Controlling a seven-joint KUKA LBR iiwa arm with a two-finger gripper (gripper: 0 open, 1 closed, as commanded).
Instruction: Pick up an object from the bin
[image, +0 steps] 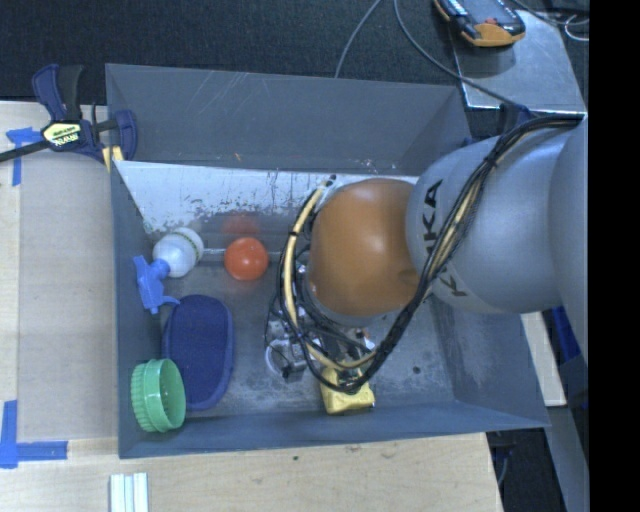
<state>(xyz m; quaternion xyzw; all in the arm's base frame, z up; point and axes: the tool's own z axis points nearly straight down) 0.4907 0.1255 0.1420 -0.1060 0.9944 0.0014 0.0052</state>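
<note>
My gripper (286, 354) hangs low over the bin floor near the front middle, mostly hidden under the arm's orange cover and cables. A small yellow thing (348, 400) lies just to its right by the front wall, partly covered by a cable loop. A dark blue oval pad (199, 348) lies flat to the gripper's left, apart from it. An orange ball (246, 258) rests farther back, beside the back wall.
A green round cup (158, 395) lies on its side in the front left corner, touching the blue pad. A white knob with a blue plastic piece (170, 260) sits at the back left. The arm covers the bin's right half.
</note>
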